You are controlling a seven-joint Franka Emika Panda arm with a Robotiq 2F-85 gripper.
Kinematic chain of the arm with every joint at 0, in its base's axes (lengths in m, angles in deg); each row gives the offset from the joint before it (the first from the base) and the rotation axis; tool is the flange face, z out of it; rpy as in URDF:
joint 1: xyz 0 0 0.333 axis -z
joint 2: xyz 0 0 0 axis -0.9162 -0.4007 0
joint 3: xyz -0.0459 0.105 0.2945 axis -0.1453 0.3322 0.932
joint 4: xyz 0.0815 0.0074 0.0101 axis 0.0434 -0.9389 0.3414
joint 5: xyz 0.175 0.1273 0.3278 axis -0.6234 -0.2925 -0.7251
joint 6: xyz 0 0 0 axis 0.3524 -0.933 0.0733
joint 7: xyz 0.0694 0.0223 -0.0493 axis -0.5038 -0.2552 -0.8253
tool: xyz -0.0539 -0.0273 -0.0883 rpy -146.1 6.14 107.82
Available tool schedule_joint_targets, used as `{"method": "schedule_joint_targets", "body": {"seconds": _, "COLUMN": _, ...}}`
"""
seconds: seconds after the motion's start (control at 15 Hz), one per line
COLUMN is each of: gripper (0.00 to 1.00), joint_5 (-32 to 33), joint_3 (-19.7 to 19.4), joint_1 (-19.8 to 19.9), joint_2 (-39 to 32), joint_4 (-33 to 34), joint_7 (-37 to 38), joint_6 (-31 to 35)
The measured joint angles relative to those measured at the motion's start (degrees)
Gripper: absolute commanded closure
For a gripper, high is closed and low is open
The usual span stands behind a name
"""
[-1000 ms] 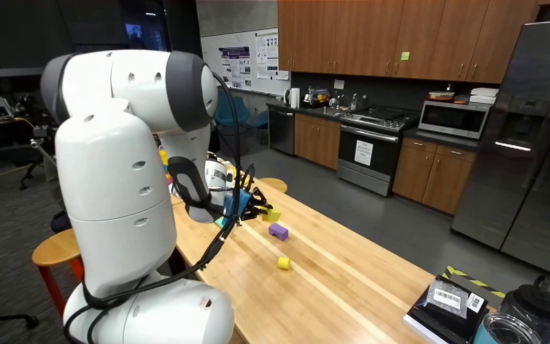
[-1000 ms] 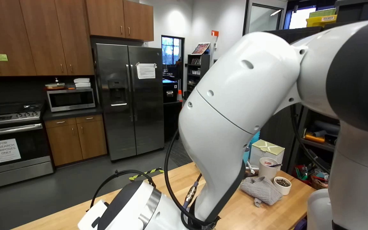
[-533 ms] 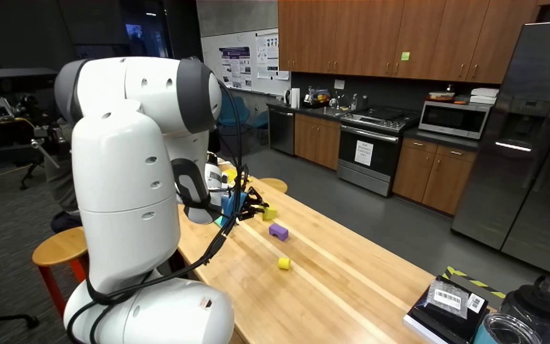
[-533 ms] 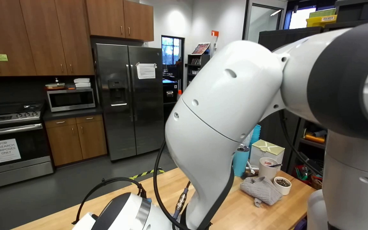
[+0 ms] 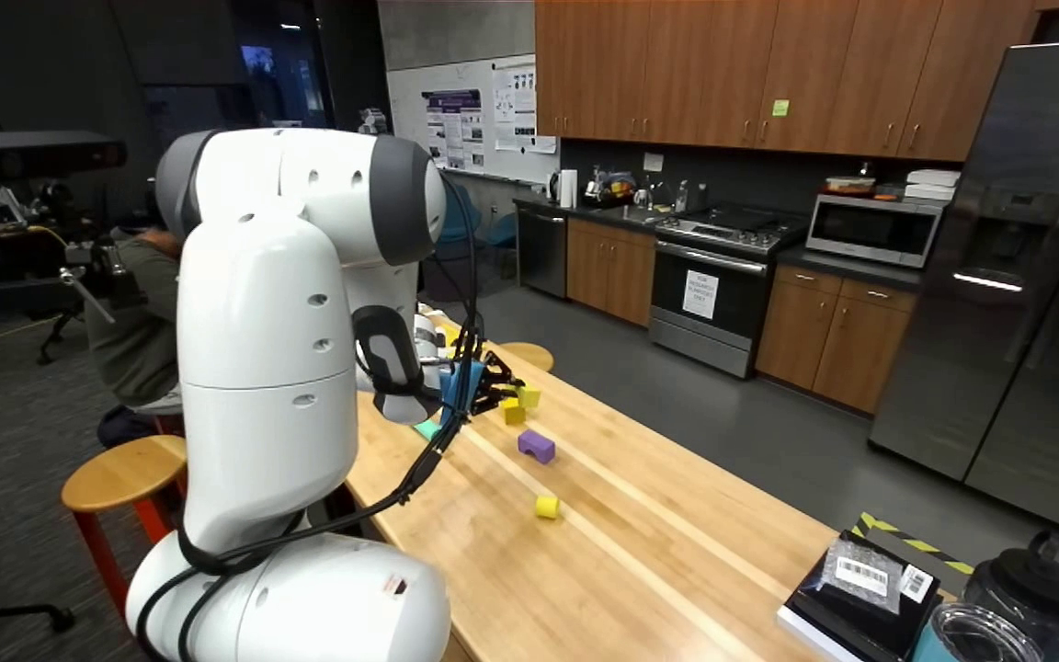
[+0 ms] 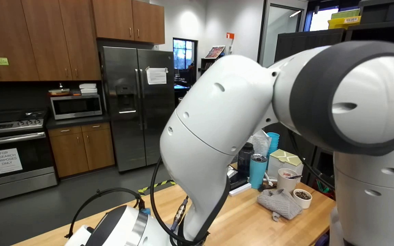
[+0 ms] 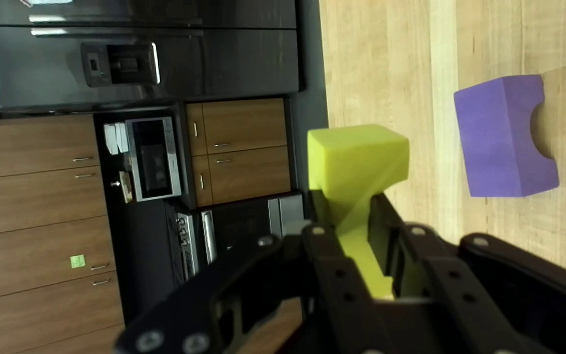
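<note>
White arm [image 5: 265, 313] has shifted — fingers [image 7: 384, 223] clamped on a yellow block [image 7: 356, 160], near a purple arch [image 7: 499, 142].

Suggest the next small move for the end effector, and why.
Probably a slight lift, with the end effector closed on the yellow block, before any sideways travel. The wrist view shows it clamped, and the purple block apart but nearby on the table. Whether the yellow block clears the table I can't tell, so a little height seems safer.
</note>
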Motion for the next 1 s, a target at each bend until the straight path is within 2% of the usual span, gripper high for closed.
{"method": "schedule_joint_targets", "body": {"seconds": 0.33, "gripper": 0.94, "joint_5": -0.5, "joint_3": -0.3, "joint_1": 4.2, "joint_2": -1.5, "joint_4": 3.0, "joint_7": -0.1, "joint_6": 7.7}}
{"method": "schedule_joint_targets", "body": {"seconds": 0.4, "gripper": 0.76, "joint_5": -0.8, "joint_3": -0.3, "joint_1": 5.1, "joint_2": -1.7, "joint_4": 3.6, "joint_7": -0.2, "joint_6": 9.9}}
{"method": "schedule_joint_targets", "body": {"seconds": 0.6, "gripper": 0.76, "joint_5": -2.5, "joint_3": -0.4, "joint_1": 6.8, "joint_2": -1.7, "joint_4": 4.4, "joint_7": -1.3, "joint_6": 14.2}}
{"method": "schedule_joint_targets", "body": {"seconds": 1.0, "gripper": 0.76, "joint_5": -2.7, "joint_3": -0.4, "joint_1": 6.8, "joint_2": -1.7, "joint_4": 4.4, "joint_7": -1.3, "joint_6": 14.6}}
